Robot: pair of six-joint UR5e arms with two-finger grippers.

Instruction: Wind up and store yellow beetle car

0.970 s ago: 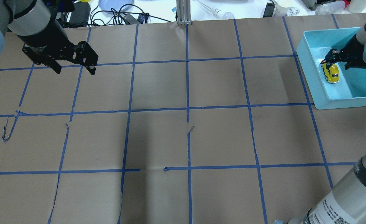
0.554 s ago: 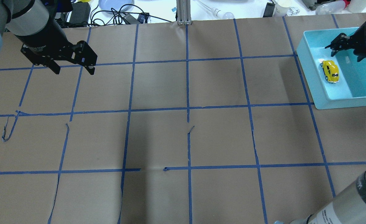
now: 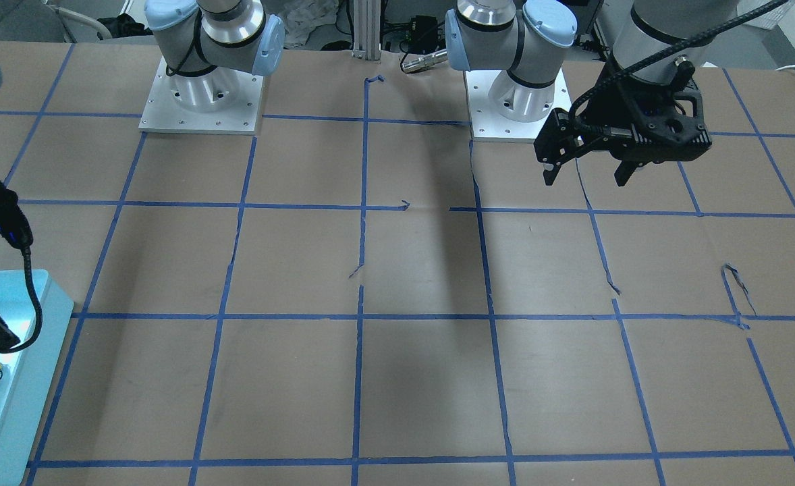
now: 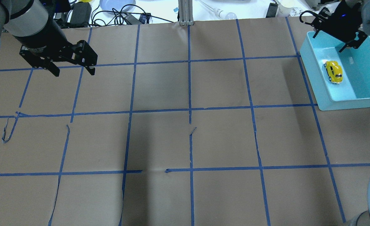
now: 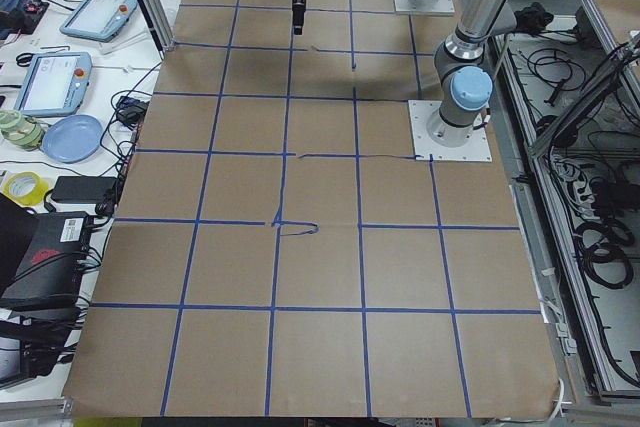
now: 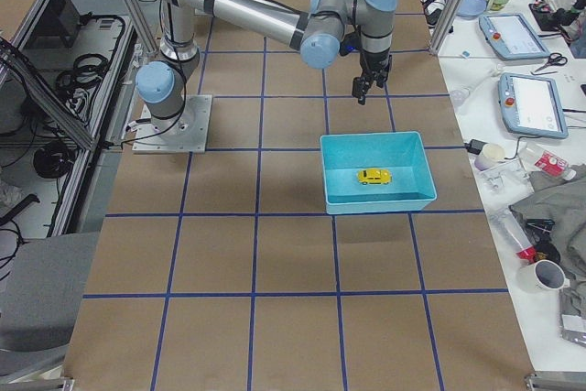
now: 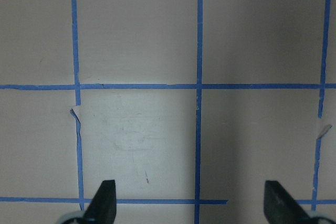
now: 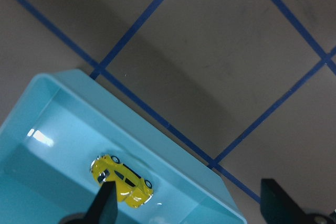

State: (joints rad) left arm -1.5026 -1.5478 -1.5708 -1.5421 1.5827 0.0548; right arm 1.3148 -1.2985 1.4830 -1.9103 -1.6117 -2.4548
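Observation:
The yellow beetle car lies alone on the floor of the light blue bin at the table's right end. It also shows as the car in the exterior right view and the car in the right wrist view. My right gripper hangs open above the bin's far left corner, clear of the car, with nothing between its fingers. Far off on the left, my left gripper hovers open and empty over bare paper; the left wrist view shows its gripper above blue tape lines.
Brown paper with a blue tape grid covers the table. The bin sits at the edge of the front-facing view. Cables, a plate and bottles lie beyond the far edge. Both arm bases stand at the robot's side.
My right gripper has let go of the car, risen and drawn back toward the bin's far corner. The car stays put in the bin. The left gripper barely shifted.

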